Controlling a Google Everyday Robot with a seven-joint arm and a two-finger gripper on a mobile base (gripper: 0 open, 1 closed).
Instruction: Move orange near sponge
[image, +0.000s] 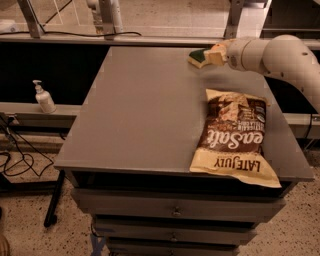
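1. The grey table is the largest thing here, a flat top over a stack of drawers.
2. The robot arm, thick and white, comes in from the right edge and reaches across the table's far right corner.
3. A chip bag lies flat on the right half of the table towards the front, well apart from the arm's tip.
4. A soap bottle stands on a ledge off to the left, below the table top.
5. The sponge, green on top and yellow beneath, sits at the far edge of the table, right of the middle.
6. The gripper is at the end of the arm, just beside the sponge on its right and still held above the table top. It is closed, but I cannot tell for certain what it grips.
7. The orange does not lie loose anywhere on the table. A pale yellow-orange patch at the gripper's tip may be it. If so, it is already held right next to the sponge and little of the task is left.
   - I would expect the orange to be firm, smooth and fairly light, and ready to roll once let go.
   - It is best held across its widest middle and set down low on bare table beside the sponge, not dropped.
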